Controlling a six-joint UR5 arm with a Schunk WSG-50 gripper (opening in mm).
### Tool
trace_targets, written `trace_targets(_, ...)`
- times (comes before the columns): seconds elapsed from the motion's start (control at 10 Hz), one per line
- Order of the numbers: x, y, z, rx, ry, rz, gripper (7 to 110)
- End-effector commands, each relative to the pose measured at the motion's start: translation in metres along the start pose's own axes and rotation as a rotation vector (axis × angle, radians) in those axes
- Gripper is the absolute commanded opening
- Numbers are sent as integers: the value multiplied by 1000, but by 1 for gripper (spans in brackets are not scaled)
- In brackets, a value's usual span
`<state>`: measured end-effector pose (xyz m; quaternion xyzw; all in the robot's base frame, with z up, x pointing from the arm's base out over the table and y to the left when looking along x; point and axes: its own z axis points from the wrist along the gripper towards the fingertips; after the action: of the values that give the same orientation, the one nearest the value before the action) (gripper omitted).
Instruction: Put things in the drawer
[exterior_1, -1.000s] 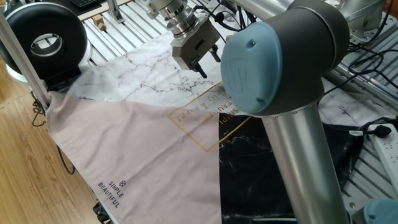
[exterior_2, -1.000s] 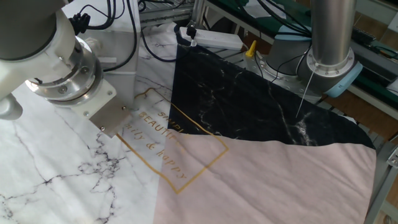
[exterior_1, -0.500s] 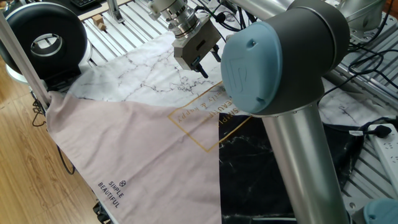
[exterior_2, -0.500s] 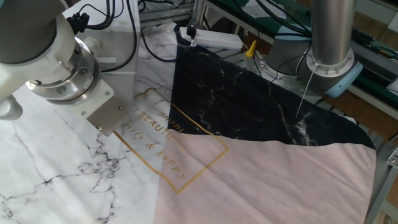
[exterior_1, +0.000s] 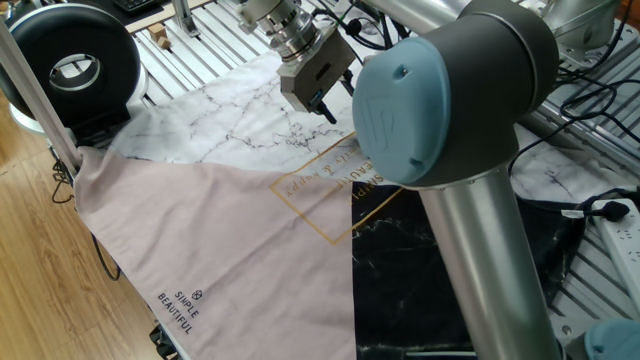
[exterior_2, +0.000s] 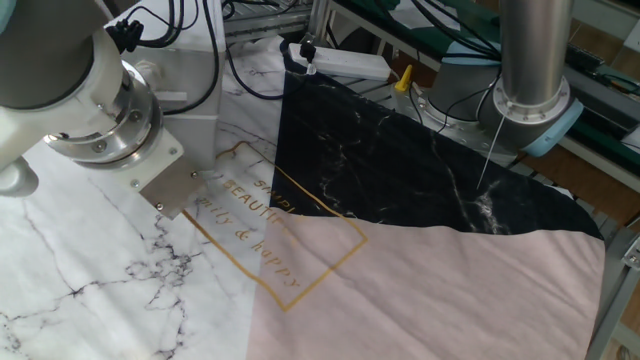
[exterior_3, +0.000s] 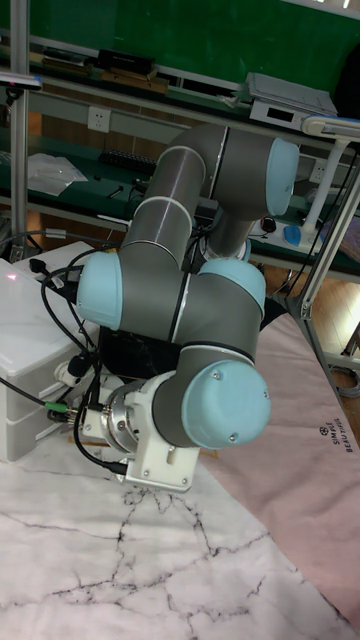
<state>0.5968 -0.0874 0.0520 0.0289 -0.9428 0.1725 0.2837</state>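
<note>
The pincer (exterior_1: 327, 108) hangs over the marble-print cloth (exterior_1: 220, 125) toward 12 o'clock on the worktop; its dark fingers are open and grip nothing. A small wooden block shows in one view. The white cabinet (exterior_3: 35, 375) sits at 9 o'clock, its drawer hidden, so progress cannot be judged.

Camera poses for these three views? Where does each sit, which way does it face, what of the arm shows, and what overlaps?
One fixed view: high, behind the arm's blue-capped joint, facing the cloth; the claw shows.
The other fixed view: opposite side, low over the cloth; the wrist and a grey column show.
Tall fixed view: across the marble end, facing the whole arm and the white cabinet.
Shared: gold lettering appears in both table views.
</note>
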Motion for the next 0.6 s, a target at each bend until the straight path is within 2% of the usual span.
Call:
trace_targets(0.0,-6,26,-11,-90,-31,-20,66)
trace_targets(0.1,-7,36,-15,-141,-42,-34,66)
trace_targets(0.5,-2,66,-36,-254,-76,-31,66)
